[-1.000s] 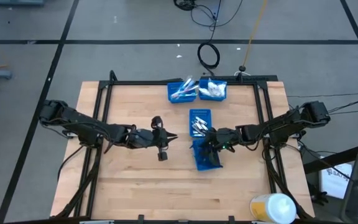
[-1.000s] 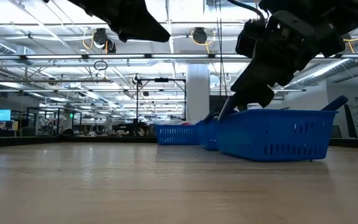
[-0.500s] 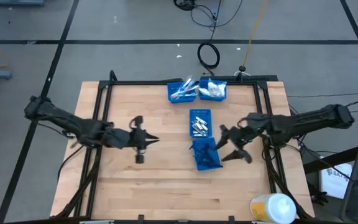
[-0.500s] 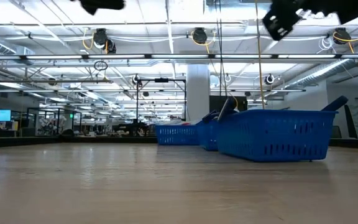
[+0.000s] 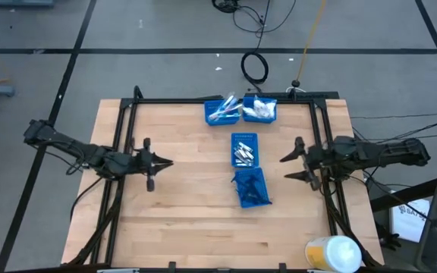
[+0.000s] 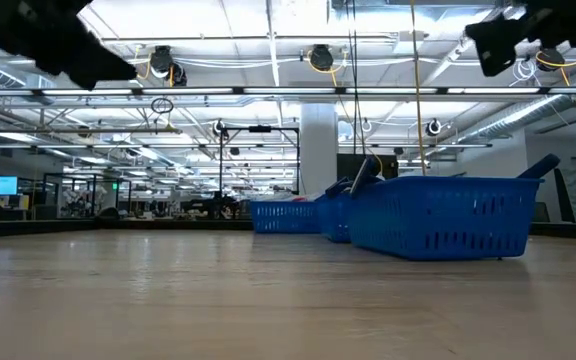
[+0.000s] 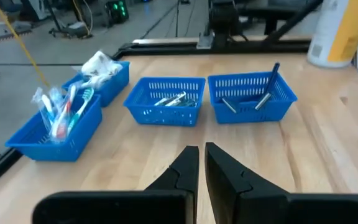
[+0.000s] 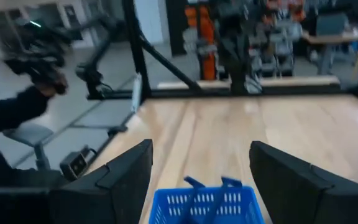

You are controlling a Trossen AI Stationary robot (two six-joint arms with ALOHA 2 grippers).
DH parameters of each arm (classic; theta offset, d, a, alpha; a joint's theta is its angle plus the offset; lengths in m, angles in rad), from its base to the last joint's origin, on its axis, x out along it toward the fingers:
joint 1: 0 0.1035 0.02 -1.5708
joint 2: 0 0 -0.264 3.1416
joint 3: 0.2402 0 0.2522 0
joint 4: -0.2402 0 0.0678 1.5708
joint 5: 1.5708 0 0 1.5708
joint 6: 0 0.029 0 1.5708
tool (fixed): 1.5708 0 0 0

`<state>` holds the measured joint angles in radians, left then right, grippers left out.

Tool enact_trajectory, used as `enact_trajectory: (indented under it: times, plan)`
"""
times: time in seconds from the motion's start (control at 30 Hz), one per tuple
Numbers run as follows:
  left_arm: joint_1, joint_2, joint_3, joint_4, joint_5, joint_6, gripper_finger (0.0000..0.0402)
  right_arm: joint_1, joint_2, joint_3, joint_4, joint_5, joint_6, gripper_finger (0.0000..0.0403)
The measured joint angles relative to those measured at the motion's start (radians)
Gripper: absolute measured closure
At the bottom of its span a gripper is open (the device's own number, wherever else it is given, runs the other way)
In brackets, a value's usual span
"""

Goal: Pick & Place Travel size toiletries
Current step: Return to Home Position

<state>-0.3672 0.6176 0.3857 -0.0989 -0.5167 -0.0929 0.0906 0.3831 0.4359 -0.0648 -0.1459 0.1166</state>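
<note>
**Toiletries sorted in four bins; both end effectors clear**

Dark blue razors [image 7: 271, 79] rest in the razor bin [image 7: 253, 109], which sits nearest the surface's middle. Silvery tubes [image 7: 171, 99] lie in the tube bin [image 7: 160, 115], just beside it toward the far edge. At the far edge, white and light-blue sticks [image 7: 61, 112] fill the stick bin [image 7: 48, 146]. White packets [image 7: 99, 62] fill the packet bin [image 7: 118, 78], which touches it.

The left end effector [image 5: 165, 162] hovers over bare surface [image 5: 188, 216] toward the left edge, fingers closed on nothing. The right end effector [image 5: 287, 168] hangs near the right edge, fingers spread wide and empty, facing the razor bin.
</note>
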Motion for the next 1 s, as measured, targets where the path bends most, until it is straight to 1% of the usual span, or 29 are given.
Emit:
enact_trajectory:
  times: [0.13,0.3,0.4,0.53,0.77,0.83,0.9,1.0]
  plan:
    - [0.0,-0.118,-0.1,0.049,0.0,-0.012,0.0376,0.0,-0.131,-0.063,0.0,-0.007,-0.019,0.0147]
    - [-0.002,-0.235,-0.175,0.069,0.0,-0.001,0.0376,0.0,-0.297,-0.129,-0.007,0.051,-0.026,0.0148]
    - [-0.002,-0.291,-0.218,0.093,0.0,0.022,0.0376,0.0,-0.384,-0.147,-0.054,0.074,-0.025,0.0149]
    - [-0.002,-0.367,-0.268,0.08,-0.003,0.033,0.0376,0.0,-0.372,-0.141,-0.055,0.067,-0.013,0.0147]
    - [-0.002,-0.531,-0.278,-0.07,-0.003,0.027,0.0376,0.0,-0.38,-0.143,-0.079,0.067,-0.026,0.015]
    - [-0.002,-0.562,-0.278,-0.083,0.03,0.029,0.0376,0.0,-0.381,-0.173,-0.056,0.067,-0.023,0.0151]
    - [-0.002,-0.584,-0.279,-0.085,0.087,0.049,0.0376,0.0,-0.38,-0.223,-0.027,0.063,0.0,0.015]
    - [-0.002,-0.602,-0.302,-0.054,0.148,0.085,0.0376,0.0,-0.38,-0.314,0.073,0.063,0.028,0.0147]
